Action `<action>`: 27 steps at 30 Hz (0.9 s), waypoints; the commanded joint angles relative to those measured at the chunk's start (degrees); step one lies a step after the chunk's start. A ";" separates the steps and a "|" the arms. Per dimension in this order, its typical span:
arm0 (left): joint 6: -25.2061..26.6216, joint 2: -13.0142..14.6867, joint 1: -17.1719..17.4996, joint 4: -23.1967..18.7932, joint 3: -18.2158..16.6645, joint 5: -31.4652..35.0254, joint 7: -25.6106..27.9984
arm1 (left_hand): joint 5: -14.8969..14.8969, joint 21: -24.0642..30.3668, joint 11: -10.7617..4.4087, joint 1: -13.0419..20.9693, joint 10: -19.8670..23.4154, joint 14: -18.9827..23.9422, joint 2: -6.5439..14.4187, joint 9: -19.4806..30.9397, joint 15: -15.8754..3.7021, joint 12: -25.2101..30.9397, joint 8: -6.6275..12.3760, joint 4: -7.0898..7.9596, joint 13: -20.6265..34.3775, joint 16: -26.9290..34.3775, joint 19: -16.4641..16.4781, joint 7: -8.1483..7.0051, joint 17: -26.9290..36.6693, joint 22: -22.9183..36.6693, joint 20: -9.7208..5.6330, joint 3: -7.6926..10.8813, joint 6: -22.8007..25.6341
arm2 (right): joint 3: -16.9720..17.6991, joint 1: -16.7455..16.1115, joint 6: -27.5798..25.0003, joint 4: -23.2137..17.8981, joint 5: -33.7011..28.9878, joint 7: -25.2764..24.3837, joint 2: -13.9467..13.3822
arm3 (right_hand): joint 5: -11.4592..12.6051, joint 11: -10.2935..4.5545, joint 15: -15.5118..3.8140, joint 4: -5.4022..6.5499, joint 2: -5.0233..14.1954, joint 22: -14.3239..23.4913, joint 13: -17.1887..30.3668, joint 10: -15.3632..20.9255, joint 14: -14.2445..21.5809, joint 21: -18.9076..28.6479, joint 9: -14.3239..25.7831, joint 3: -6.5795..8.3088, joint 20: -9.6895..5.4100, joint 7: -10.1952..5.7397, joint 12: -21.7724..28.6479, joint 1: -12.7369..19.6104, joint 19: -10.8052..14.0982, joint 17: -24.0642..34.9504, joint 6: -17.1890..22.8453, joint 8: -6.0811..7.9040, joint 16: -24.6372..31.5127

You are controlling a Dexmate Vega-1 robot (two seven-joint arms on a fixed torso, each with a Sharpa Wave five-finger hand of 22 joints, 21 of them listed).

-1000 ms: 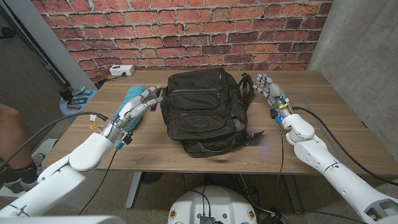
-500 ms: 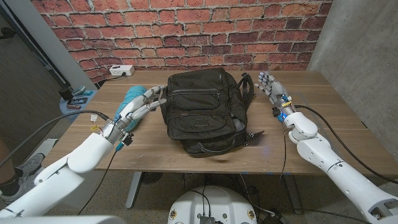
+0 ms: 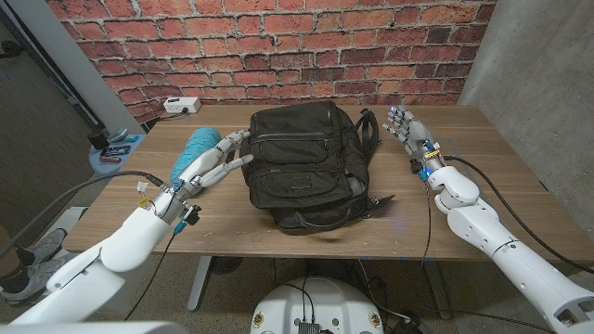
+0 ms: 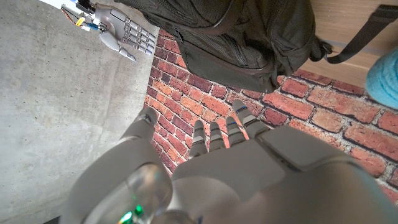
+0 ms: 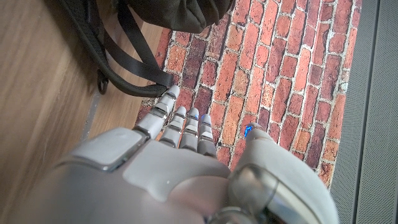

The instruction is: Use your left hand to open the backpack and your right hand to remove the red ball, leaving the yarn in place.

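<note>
A black backpack [image 3: 306,167] lies shut in the middle of the wooden table, its straps trailing to the right. A teal ball of yarn [image 3: 197,144] sits on the table to its left. My left hand [image 3: 218,162] is in front of the yarn with spread fingers reaching the backpack's left edge; I cannot tell if they touch it. My right hand [image 3: 406,128] stands open by the straps on the right, holding nothing. The left wrist view shows my left hand [image 4: 236,162], the backpack [image 4: 249,31] and the yarn [image 4: 382,74]. The right wrist view shows my right hand [image 5: 180,162] near a strap [image 5: 124,68].
A white power strip [image 3: 182,105] lies at the table's back left corner. A small blue stool [image 3: 116,147] with small items stands off the table's left side. A brick wall runs behind, and a concrete wall stands to the right.
My left hand has shifted slightly, still at the backpack's left edge. My right hand has shifted slightly away from me. The person at the left edge has drawn back.
</note>
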 commanded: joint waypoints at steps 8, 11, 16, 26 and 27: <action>-4.09 -6.34 3.46 -2.40 -3.16 14.36 4.98 | 0.43 -0.48 -1.22 1.24 2.77 2.91 -0.57 0.32 -0.74 0.75 0.22 -1.08 0.40 0.52 2.38 -0.41 0.20 0.24 -0.36 -0.22 2.38 | 1.56 -1.39 2.03 0.16 1.89 1.87 -0.44 | -0.06 0.86 0.13 -0.37 -0.39 0.33 0.06 -0.05 0.35 0.38 0.20 0.48 -0.65 0.74 0.23 0.15 0.44 0.10 0.20 0.02 0.44; -4.67 -6.84 3.35 -2.27 -3.27 15.81 5.31 | 0.49 -0.53 -1.41 1.45 2.99 3.25 -0.52 0.32 -0.84 0.76 0.26 -1.16 0.42 0.53 2.62 -0.58 0.21 0.25 -0.58 -0.19 2.73 | 1.73 -1.39 2.27 0.36 1.98 2.06 -0.46 | -0.07 0.83 0.16 -0.42 -0.43 0.33 0.07 -0.05 0.36 0.37 0.20 0.50 -0.61 0.78 0.24 0.15 0.44 0.10 0.20 0.03 0.44; -5.98 -7.41 3.21 -1.59 -3.44 16.87 5.62 | 0.74 -0.62 -1.75 2.07 3.53 3.92 -0.36 0.33 -1.06 0.83 0.27 -1.42 0.45 0.56 3.12 -0.74 0.23 0.26 -0.78 0.02 3.22 | 2.10 -1.36 2.71 0.87 2.40 2.45 -0.39 | -0.09 1.12 0.32 -0.44 -0.40 0.34 0.08 -0.08 0.38 0.39 0.20 0.55 -0.59 0.94 0.24 0.08 0.51 0.12 0.17 0.02 0.47; -7.03 -7.24 3.87 -1.67 -4.91 21.01 5.03 | 1.13 -0.91 -2.22 2.88 3.80 3.96 -0.64 0.33 -1.08 0.74 0.12 -1.78 0.50 0.29 3.43 -0.99 0.25 0.25 -0.88 0.16 3.48 | 2.77 -1.70 3.40 0.79 2.41 2.44 -0.67 | -0.12 1.28 0.52 -0.53 -0.42 0.34 0.09 -0.07 0.37 0.39 0.20 0.63 -0.57 1.15 0.27 0.00 0.57 0.15 0.25 0.06 0.47; -7.06 -7.15 3.95 -1.76 -5.09 21.48 4.88 | 1.18 -0.97 -2.15 2.96 3.71 3.90 -0.70 0.33 -1.03 0.68 0.07 -1.81 0.50 0.24 3.43 -0.94 0.25 0.25 -0.85 0.16 3.42 | 2.86 -1.82 3.49 0.71 2.38 2.31 -0.69 | -0.12 1.26 0.49 -0.56 -0.43 0.34 0.09 -0.08 0.40 0.39 0.20 0.64 -0.55 1.13 0.26 0.02 0.57 0.15 0.24 0.05 0.48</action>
